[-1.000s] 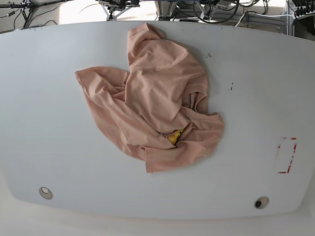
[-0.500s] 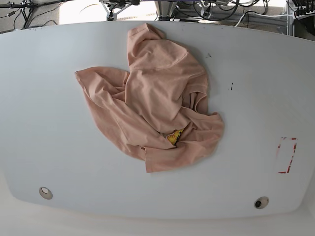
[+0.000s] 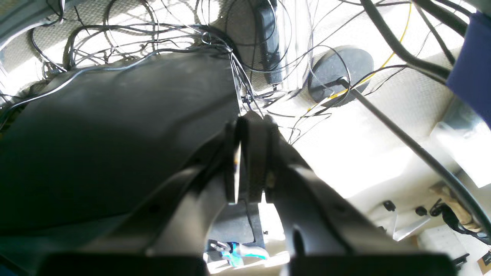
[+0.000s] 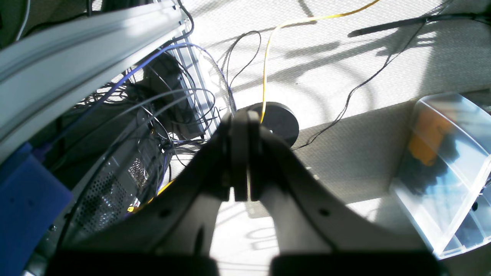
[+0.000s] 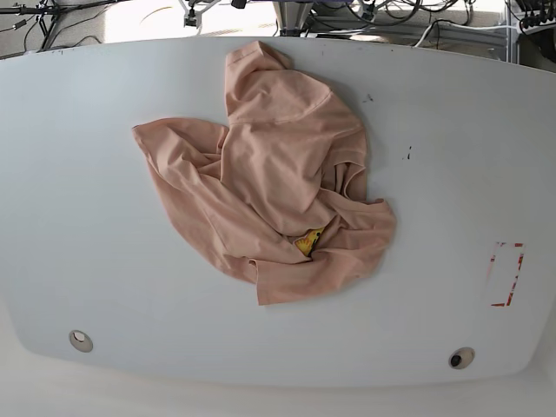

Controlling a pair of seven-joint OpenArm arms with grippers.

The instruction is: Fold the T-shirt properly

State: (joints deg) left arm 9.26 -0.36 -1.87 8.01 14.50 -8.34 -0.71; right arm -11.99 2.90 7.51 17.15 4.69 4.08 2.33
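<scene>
A crumpled peach T-shirt (image 5: 278, 187) lies mid-table (image 5: 78, 217), long axis running front to back. Both the left gripper (image 3: 245, 153) and right gripper (image 4: 241, 153) have their jaws pressed together, empty, aimed at floor cables well away from it; neither arm looks nearer.

left gripper (image 3: 245, 126): matte black, two broad curved fingers, flat pads, screw holes
right gripper (image 4: 241, 119): same black build, small round screw holes

Sunlit carpeted floor (image 4: 345, 46) strewn with cables (image 3: 153, 30) beyond a white table (image 5: 452, 174).
</scene>
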